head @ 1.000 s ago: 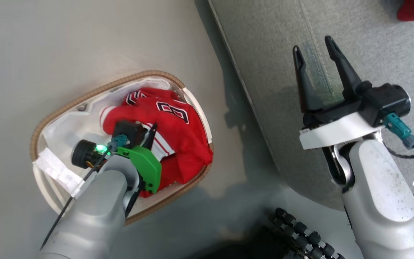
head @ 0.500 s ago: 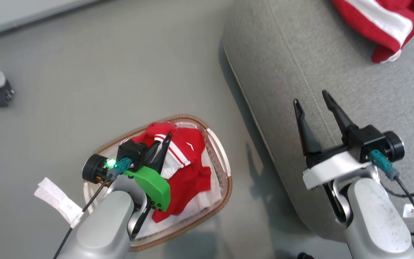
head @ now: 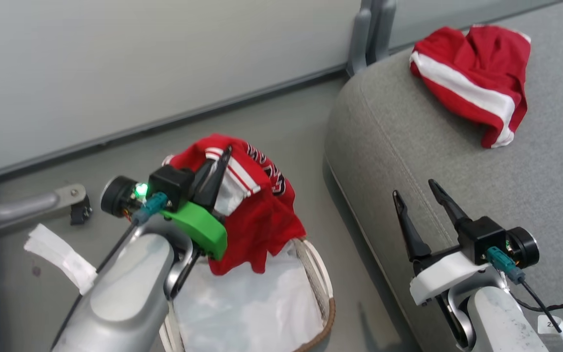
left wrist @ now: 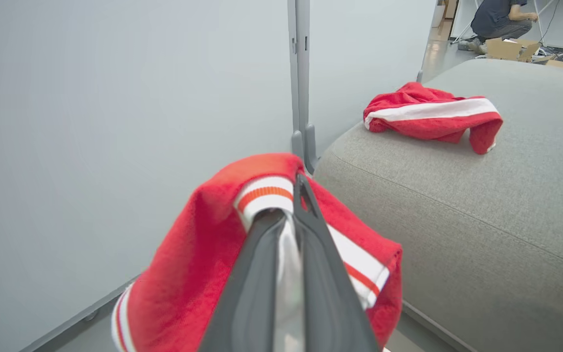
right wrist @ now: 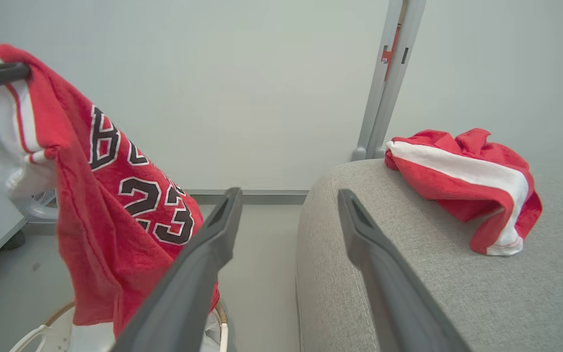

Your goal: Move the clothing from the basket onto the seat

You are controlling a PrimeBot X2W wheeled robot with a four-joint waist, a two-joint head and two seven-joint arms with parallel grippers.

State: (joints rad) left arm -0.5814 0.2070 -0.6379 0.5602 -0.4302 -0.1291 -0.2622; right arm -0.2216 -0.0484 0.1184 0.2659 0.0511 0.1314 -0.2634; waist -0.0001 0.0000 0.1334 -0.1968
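Note:
My left gripper is shut on the red jersey, pinching its white-and-red trim. The jersey, with black letters and the number 23, hangs in the air above the basket, whose white liner lies bare inside. A second red garment with a white stripe lies crumpled on the grey seat, at its far end. My right gripper stands open over the seat's near edge, its fingers apart and holding nothing.
A pale wall panel with a grey post stands behind the basket and the seat. A metal foot with a bolt rests on the floor at the left. In the left wrist view, a crouching person and cardboard boxes are far behind.
My left gripper has lifted the jersey up out of the basket, baring the white liner. The head camera has tilted upward, bringing the wall and the garment on the seat into view.

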